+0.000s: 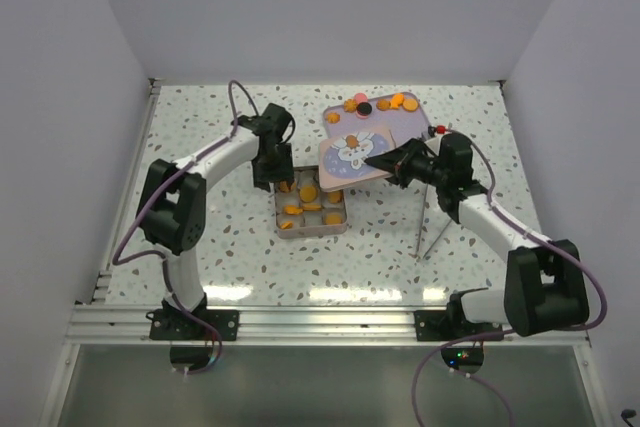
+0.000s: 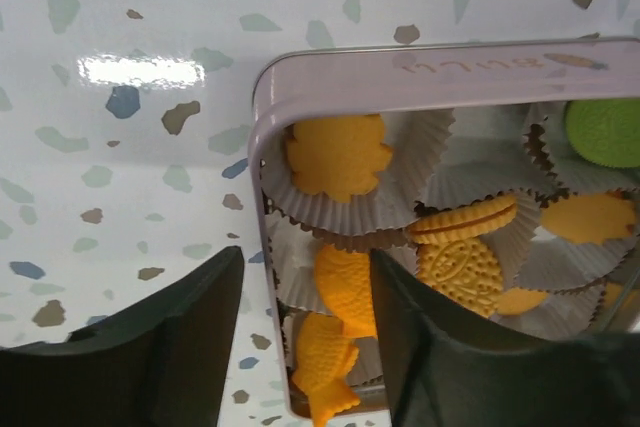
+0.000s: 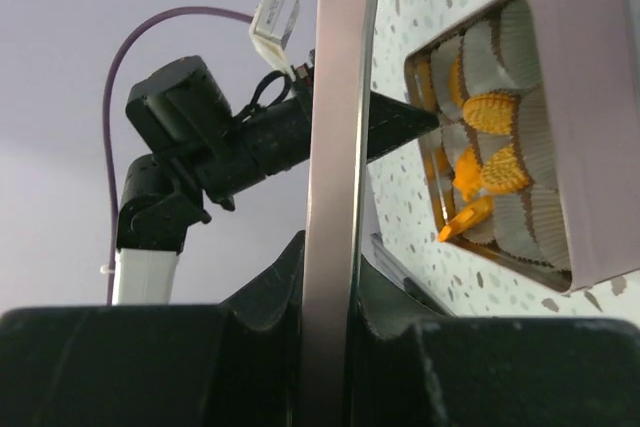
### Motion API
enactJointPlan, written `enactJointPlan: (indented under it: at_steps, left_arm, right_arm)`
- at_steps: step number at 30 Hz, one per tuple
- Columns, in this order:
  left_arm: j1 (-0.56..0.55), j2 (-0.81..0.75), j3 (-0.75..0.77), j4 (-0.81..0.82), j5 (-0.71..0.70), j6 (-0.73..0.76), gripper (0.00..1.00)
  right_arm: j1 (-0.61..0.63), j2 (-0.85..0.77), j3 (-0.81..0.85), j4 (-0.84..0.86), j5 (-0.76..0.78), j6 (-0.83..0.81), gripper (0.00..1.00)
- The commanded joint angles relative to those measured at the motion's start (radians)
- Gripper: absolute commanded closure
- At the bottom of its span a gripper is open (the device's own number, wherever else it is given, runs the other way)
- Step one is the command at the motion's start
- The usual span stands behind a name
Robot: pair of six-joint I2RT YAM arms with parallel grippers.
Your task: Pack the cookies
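The square tin (image 1: 310,228) sits mid-table, its white paper cups holding several orange cookies (image 1: 309,192). In the left wrist view the tin (image 2: 400,72) shows orange flower, fish and round cookies (image 2: 338,157) and a green one (image 2: 605,132). My left gripper (image 1: 268,175) is open and empty; its fingers (image 2: 160,347) straddle the tin's left wall, one outside, one inside. My right gripper (image 1: 380,160) is shut on the edge of the tin's lid (image 1: 350,155), held tilted above the tin's far right corner. In the right wrist view the lid (image 3: 338,147) stands edge-on between the jaws of my right gripper (image 3: 335,277).
A purple tray (image 1: 335,116) at the back holds loose orange cookies (image 1: 402,102), a pink one (image 1: 359,98) and a dark one (image 1: 365,107). Thin rods (image 1: 428,227) lie right of the tin under my right arm. White walls enclose the table.
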Motion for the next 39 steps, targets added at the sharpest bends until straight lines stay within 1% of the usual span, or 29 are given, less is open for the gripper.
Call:
enactJointPlan:
  at_steps: [1, 3, 4, 6, 7, 8, 9, 10, 14, 17, 19, 21, 22, 24, 25, 26, 27, 28, 29, 32, 35, 39]
  left_arm:
    - [-0.003, -0.036, 0.029, 0.04, 0.059, -0.025, 0.38]
    - [-0.001, -0.045, 0.024, 0.038, 0.059, -0.021, 0.29]
    - [-0.001, -0.059, 0.023, 0.037, 0.057, -0.021, 0.22]
    - [0.003, -0.079, 0.019, 0.029, 0.046, -0.024, 0.19]
    - [0.008, -0.106, 0.015, 0.029, 0.042, -0.024, 0.19]
    - [0.012, -0.122, 0.0, 0.027, 0.042, -0.025, 0.14]
    - [0.034, -0.137, -0.014, 0.023, 0.042, -0.021, 0.03]
    - [0.049, -0.177, -0.055, 0.024, 0.042, -0.021, 0.0]
    - [0.14, -0.304, -0.198, 0.066, 0.051, -0.008, 0.0]
    - [0.154, -0.384, -0.287, 0.101, 0.049, 0.005, 0.0]
    - [0.155, -0.43, -0.36, 0.144, 0.095, 0.008, 0.0]
    - [0.16, -0.461, -0.416, 0.231, 0.175, -0.009, 0.0]
    - [0.163, -0.487, -0.469, 0.259, 0.2, -0.018, 0.0]
    - [0.172, -0.51, -0.525, 0.365, 0.282, -0.038, 0.0]
    - [0.173, -0.53, -0.572, 0.395, 0.304, -0.046, 0.0]
    - [0.177, -0.542, -0.595, 0.462, 0.325, -0.051, 0.0]
    - [0.177, -0.562, -0.617, 0.495, 0.365, -0.061, 0.0]
    - [0.178, -0.57, -0.651, 0.521, 0.379, -0.066, 0.0]
    - [0.181, -0.581, -0.665, 0.565, 0.391, -0.07, 0.0]
    - [0.195, -0.63, -0.718, 0.645, 0.421, -0.098, 0.0]
    - [0.218, -0.676, -0.781, 0.711, 0.454, -0.121, 0.0]
    - [0.243, -0.682, -0.844, 0.771, 0.516, -0.133, 0.0]
  right_arm:
    - [0.04, -0.011, -0.052, 0.382, -0.013, 0.152, 1.0]
    - [0.073, 0.02, -0.071, 0.455, 0.002, 0.167, 1.0]
    - [0.087, 0.038, -0.086, 0.49, 0.007, 0.179, 1.0]
    - [0.131, 0.076, -0.094, 0.568, 0.024, 0.201, 1.0]
    - [0.145, 0.084, -0.095, 0.573, 0.031, 0.199, 1.0]
    - [0.16, 0.089, -0.101, 0.577, 0.044, 0.186, 1.0]
    - [0.179, 0.096, -0.107, 0.577, 0.053, 0.181, 1.0]
    - [0.183, 0.097, -0.126, 0.581, 0.074, 0.176, 1.0]
    - [0.188, 0.1, -0.179, 0.616, 0.105, 0.167, 1.0]
    - [0.193, 0.118, -0.201, 0.641, 0.11, 0.166, 1.0]
    - [0.202, 0.133, -0.218, 0.656, 0.114, 0.167, 1.0]
    - [0.212, 0.141, -0.229, 0.681, 0.131, 0.167, 1.0]
    - [0.215, 0.156, -0.239, 0.687, 0.136, 0.166, 1.0]
    - [0.228, 0.179, -0.25, 0.724, 0.146, 0.163, 1.0]
    - [0.232, 0.198, -0.265, 0.747, 0.15, 0.166, 1.0]
    - [0.235, 0.234, -0.276, 0.808, 0.154, 0.179, 1.0]
    - [0.242, 0.26, -0.287, 0.849, 0.16, 0.193, 1.0]
    - [0.245, 0.286, -0.305, 0.892, 0.162, 0.209, 1.0]
    - [0.248, 0.34, -0.316, 0.984, 0.169, 0.242, 1.0]
    - [0.254, 0.415, -0.344, 1.127, 0.183, 0.291, 1.0]
    - [0.258, 0.483, -0.35, 1.19, 0.191, 0.307, 1.0]
    - [0.272, 0.506, -0.339, 1.181, 0.185, 0.296, 1.0]
